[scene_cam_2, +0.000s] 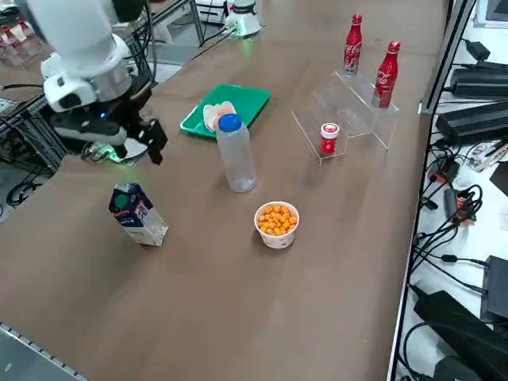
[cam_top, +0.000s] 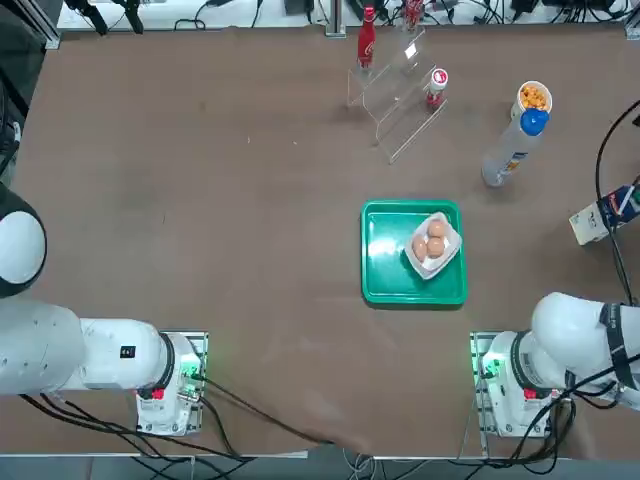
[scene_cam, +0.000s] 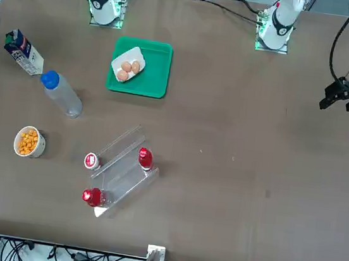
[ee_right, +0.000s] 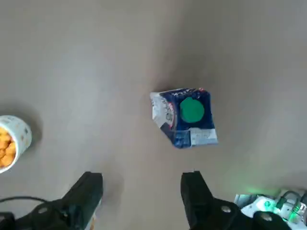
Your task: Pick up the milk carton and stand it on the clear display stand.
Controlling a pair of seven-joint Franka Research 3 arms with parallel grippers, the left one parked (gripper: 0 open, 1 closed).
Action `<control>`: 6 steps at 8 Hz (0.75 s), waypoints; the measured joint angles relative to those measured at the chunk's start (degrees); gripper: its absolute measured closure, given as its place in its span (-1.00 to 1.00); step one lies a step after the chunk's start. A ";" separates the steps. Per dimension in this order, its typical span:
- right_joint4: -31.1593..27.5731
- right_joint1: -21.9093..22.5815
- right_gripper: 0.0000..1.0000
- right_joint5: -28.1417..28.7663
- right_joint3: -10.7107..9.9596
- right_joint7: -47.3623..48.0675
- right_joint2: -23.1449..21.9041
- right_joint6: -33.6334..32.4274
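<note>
The milk carton (scene_cam_2: 138, 214) stands upright on the brown table near the robot's right edge; it is white and dark blue with a green cap (ee_right: 192, 109), and it also shows as the carton (cam_top: 605, 213) and the carton (scene_cam: 23, 51). My right gripper (ee_right: 141, 191) hangs open above the table just beside the carton, with nothing between its fingers (ee_right: 88, 189); in the side view the gripper (scene_cam_2: 121, 147) is above and behind it. The clear display stand (cam_top: 400, 95) sits at the far side of the table, well away from the carton, the stand (scene_cam_2: 349, 111) carrying small red items.
A tall bottle with a blue cap (cam_top: 515, 145) and a cup of orange snacks (cam_top: 533, 97) stand between carton and stand. A green tray (cam_top: 380, 280) holds a white dish of eggs. Two red cola bottles (scene_cam_2: 353, 44) and a red can (cam_top: 437, 87) sit on or at the stand.
</note>
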 joint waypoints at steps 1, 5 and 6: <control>-2.37 -1.58 -0.99 0.00 0.02 0.00 -0.04 2.40; -7.85 -8.29 -0.98 -0.02 0.02 -8.02 0.11 6.32; -8.12 -9.82 -0.99 -0.02 0.00 -9.54 0.34 6.41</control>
